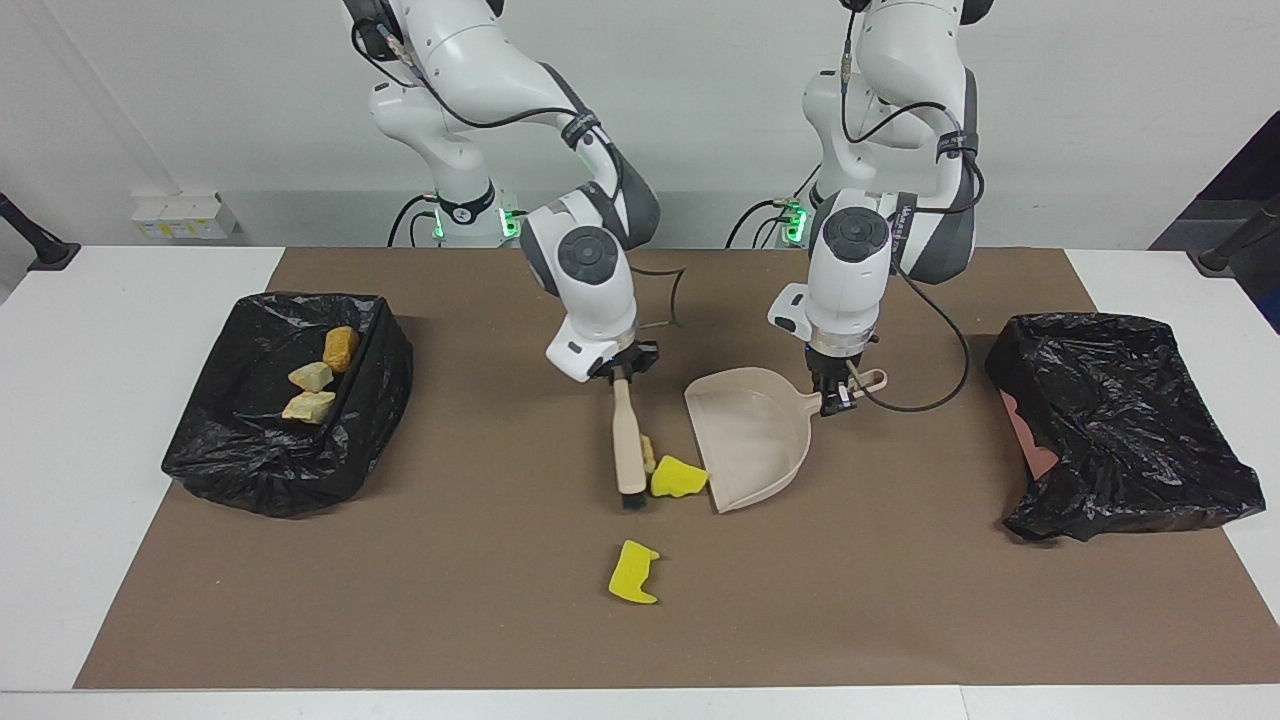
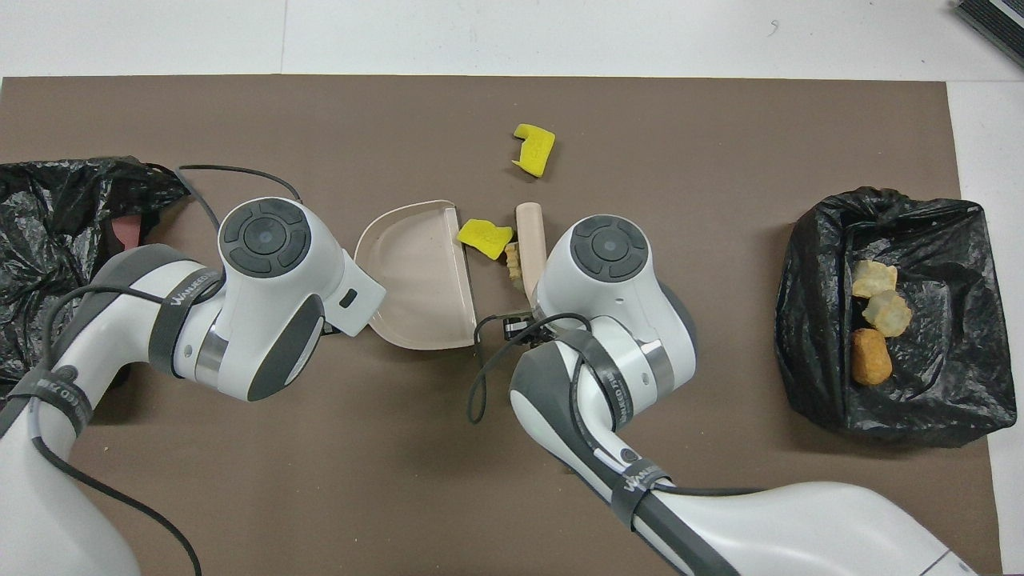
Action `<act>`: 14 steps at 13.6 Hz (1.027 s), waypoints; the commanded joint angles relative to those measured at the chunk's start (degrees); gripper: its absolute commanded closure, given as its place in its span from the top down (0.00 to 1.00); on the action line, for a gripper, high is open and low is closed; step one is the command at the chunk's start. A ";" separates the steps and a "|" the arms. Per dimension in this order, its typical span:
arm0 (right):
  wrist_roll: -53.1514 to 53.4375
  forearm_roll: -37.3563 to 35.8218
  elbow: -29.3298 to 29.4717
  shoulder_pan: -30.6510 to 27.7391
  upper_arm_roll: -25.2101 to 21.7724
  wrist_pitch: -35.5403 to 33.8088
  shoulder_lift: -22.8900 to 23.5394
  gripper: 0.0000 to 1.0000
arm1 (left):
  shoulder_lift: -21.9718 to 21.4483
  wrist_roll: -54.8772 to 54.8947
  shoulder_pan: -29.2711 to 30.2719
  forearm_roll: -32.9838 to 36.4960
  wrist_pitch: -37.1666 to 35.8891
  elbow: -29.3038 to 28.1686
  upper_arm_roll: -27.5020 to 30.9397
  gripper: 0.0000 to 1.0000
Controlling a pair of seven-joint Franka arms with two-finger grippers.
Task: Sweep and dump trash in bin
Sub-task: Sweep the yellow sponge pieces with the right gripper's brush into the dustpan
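Brown mat (image 1: 900, 600) on white table (image 1: 60, 450) (white wall), left end effector (image 1: 836, 392) clamped on dustpan (image 1: 750, 435), right end effector (image 1: 620, 372) on brush (image 1: 628, 445).

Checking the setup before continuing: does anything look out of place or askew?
The black bin at the left arm's end looks crumpled, its liner slumped, with a pinkish patch showing. Otherwise nothing stands out.
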 commanded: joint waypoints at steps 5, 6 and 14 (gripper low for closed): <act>-1.69 11.08 1.29 2.24 3.39 3.78 -0.33 0.00 | -4.10 -0.17 0.24 1.09 1.73 -6.51 0.03 0.00; -1.60 11.26 1.29 1.89 3.39 2.99 -1.47 0.00 | -4.45 -0.17 0.33 1.09 1.73 -7.13 -0.05 0.00; -2.73 -3.12 4.63 -7.75 2.07 -8.88 -4.91 0.00 | -4.98 -3.06 0.42 1.00 1.73 -8.10 -0.06 0.00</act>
